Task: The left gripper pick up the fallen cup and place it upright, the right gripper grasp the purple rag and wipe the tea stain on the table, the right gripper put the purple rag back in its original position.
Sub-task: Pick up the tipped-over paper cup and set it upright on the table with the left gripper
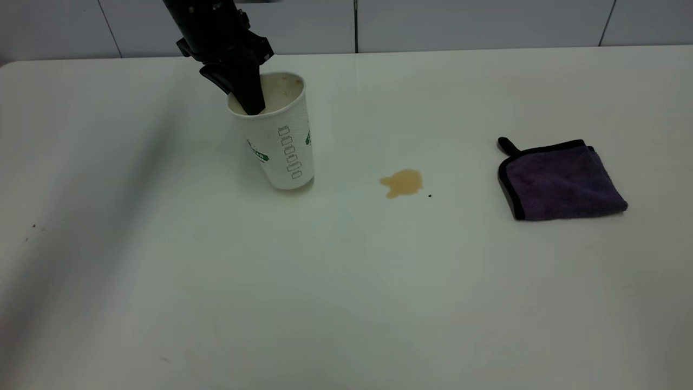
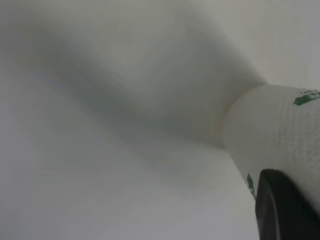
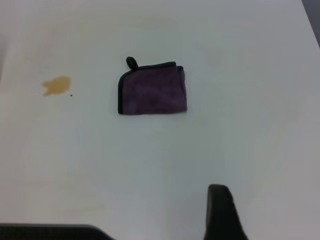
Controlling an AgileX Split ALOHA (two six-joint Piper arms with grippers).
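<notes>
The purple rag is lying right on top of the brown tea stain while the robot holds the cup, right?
Not quite. In the exterior view the purple rag lies folded on the table, well apart from the tea stain, which is uncovered. The left gripper does hold the cup.

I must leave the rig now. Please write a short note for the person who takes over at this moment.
Left gripper: jaws shut on the cup at its rim, one inside and one outside. The cup is nearly upright, a little tilted, on the table.
Right gripper: only a fingertip shows, held off the table, away from the purple rag.
Tea stain: unwiped, between cup and rag.
Rag: folded, untouched.
Left to do: release the cup, wipe the stain, return the rag.
</notes>
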